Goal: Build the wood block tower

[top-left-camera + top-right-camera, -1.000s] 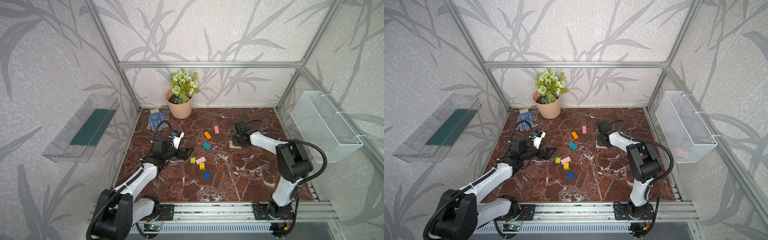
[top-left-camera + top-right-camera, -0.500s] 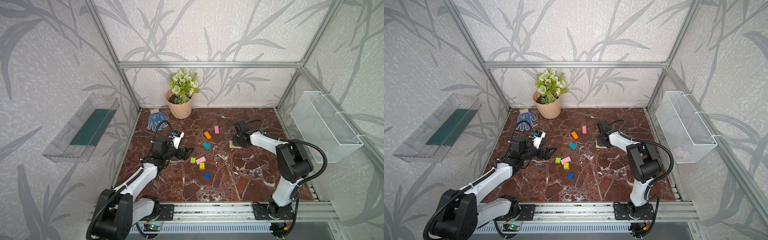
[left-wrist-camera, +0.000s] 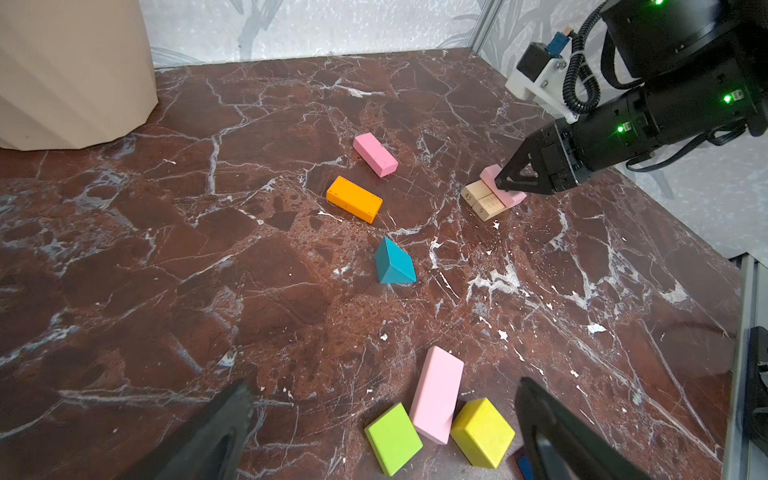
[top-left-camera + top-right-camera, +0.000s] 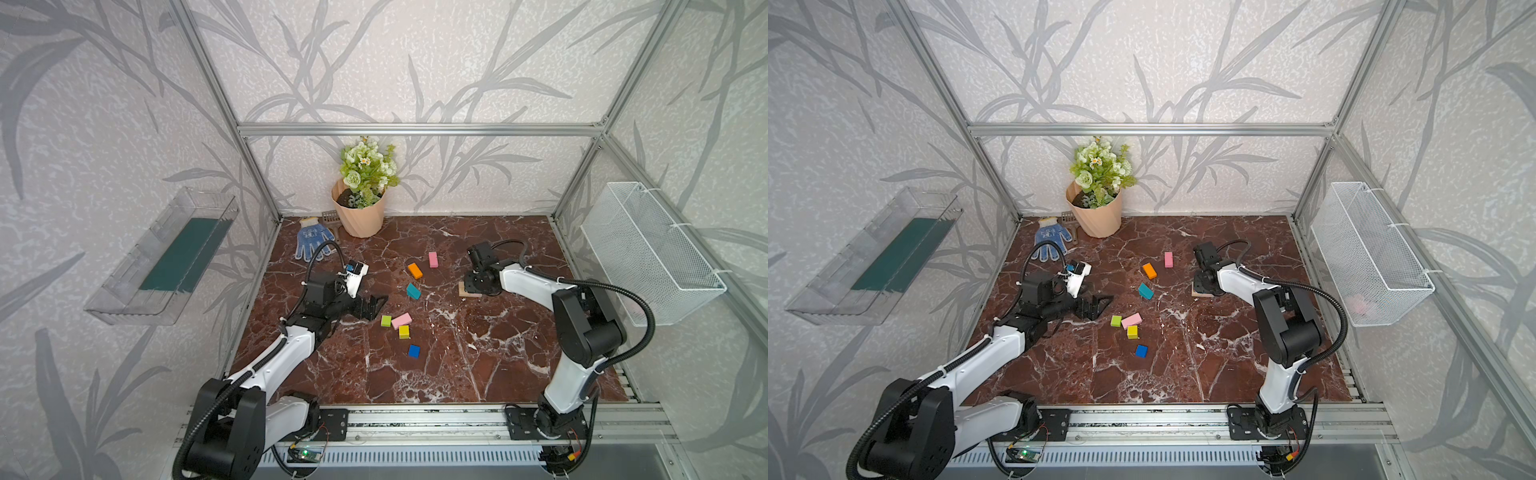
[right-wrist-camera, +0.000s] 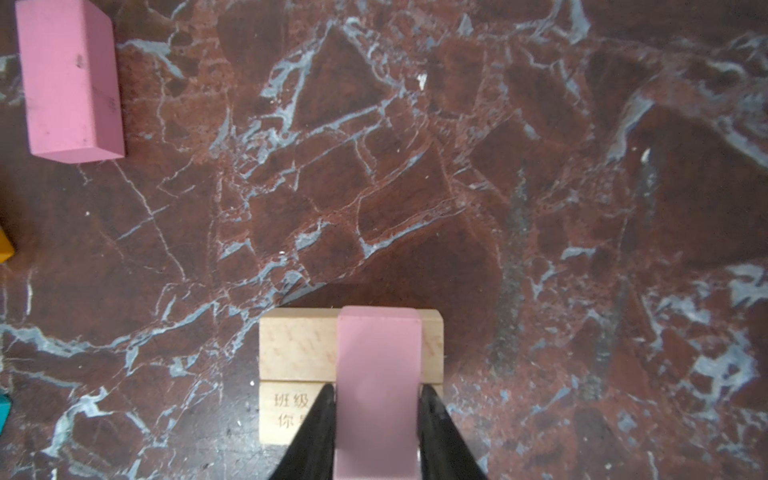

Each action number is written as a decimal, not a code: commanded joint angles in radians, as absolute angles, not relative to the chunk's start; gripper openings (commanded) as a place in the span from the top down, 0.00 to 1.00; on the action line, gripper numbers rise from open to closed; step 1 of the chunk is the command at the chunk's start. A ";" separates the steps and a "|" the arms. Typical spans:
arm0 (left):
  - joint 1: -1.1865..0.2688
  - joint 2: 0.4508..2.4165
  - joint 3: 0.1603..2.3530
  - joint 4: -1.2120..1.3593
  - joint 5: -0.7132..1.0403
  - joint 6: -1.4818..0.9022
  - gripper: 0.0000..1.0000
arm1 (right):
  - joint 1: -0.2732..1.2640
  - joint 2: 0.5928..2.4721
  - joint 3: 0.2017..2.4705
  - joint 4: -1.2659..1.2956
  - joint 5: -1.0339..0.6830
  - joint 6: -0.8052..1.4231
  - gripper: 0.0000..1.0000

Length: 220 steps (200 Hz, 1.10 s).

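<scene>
unmoved: right gripper (image 5: 377, 390) pinches pink block (image 5: 376, 345)

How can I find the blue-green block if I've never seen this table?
Start at the peach flower pot at the back of the marble table. Come forward past the orange block; the teal block lies just beyond, touching nothing. It is the only teal one, wedge-shaped, unlike its boxy neighbours.

The blue cube (image 3: 523, 465) is mostly cut off.
</scene>
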<state>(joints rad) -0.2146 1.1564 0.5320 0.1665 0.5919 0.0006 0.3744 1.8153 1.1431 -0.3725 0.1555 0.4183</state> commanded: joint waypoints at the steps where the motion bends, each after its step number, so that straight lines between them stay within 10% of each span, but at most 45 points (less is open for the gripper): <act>1: -0.218 1.135 0.518 0.183 0.587 0.020 0.01 | 0.380 1.785 1.133 -0.396 0.155 0.410 0.67; 220: -0.218 1.141 0.523 0.179 0.584 0.020 0.01 | 0.392 1.789 1.140 -0.410 0.190 0.406 0.56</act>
<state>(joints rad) -0.2146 1.1564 0.5320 0.1661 0.5915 0.0006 0.3801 1.8126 1.1416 -0.3794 0.1658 0.4133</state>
